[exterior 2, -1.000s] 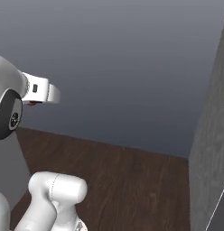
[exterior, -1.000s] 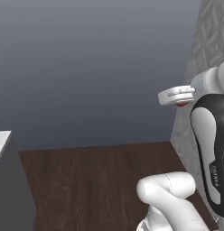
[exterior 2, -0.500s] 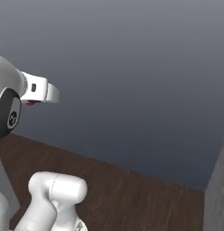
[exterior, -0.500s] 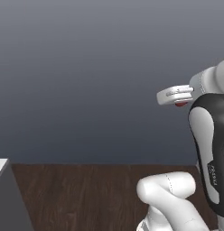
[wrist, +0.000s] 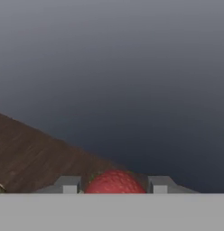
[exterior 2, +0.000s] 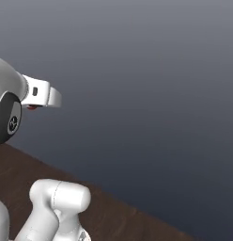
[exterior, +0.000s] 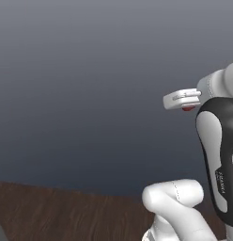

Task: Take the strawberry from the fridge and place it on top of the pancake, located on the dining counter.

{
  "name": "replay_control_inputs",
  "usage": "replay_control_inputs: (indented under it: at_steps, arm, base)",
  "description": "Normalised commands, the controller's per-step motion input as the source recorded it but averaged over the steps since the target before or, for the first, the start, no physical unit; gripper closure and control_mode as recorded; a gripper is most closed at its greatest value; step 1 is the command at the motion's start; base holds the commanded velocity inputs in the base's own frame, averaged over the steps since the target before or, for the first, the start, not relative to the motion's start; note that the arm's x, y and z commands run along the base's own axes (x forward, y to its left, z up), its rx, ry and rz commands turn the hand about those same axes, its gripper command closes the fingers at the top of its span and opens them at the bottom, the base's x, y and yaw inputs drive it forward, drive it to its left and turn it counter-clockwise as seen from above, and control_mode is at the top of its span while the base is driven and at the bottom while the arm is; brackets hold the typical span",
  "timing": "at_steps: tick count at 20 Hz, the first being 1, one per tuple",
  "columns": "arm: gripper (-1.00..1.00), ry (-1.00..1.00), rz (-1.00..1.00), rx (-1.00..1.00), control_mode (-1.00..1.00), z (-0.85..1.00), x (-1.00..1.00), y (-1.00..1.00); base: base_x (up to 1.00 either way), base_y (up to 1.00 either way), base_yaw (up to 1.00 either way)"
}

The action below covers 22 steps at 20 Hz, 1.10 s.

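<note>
The end effector (wrist: 114,185) is partly open, and the strawberry (wrist: 114,182) sits between its two fingertips (wrist: 67,184), one on each side of the fruit. The grip is fairly wide because the berry is thick, and I judge that it is gentle enough not to crush such a soft thing. In the left base view the end effector (exterior: 183,100) is carried high, with a small red piece of the strawberry (exterior: 188,108) showing just under it. In the right base view the same red spot (exterior 2: 32,107) shows below the end effector (exterior 2: 41,95).

Ahead of the end effector there is a plain grey background, and below it a dark wooden floor (wrist: 37,155). I think the arm holds the fruit up and close to its body so that it travels safely while the base carries it toward the pancake. The placing on the surface is not yet done. The fridge part of the task seems finished, since the berry is already in the grip.
</note>
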Motion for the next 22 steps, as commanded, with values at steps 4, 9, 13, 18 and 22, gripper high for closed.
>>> replay_control_inputs:
  at_steps: [4, 9, 13, 18, 22]
  arm:
    - [1.0, 0.0, 0.0, 0.0, 1.0, 0.0, 0.0, 0.0]
    - [1.0, 0.0, 0.0, 0.0, 1.0, 0.0, 0.0, 0.0]
    - [1.0, 0.0, 0.0, 0.0, 1.0, 0.0, 0.0, 0.0]
    - [1.0, 0.0, 0.0, 0.0, 1.0, 0.0, 0.0, 0.0]
    - [1.0, 0.0, 0.0, 0.0, 1.0, 0.0, 0.0, 0.0]
  base:
    - [1.0, 0.06, 0.43]
    - [0.99, 0.2, 0.51]
    - [0.85, 0.31, 0.54]
    - [0.98, 0.11, 0.5]
    - [1.0, 0.0, 0.46]
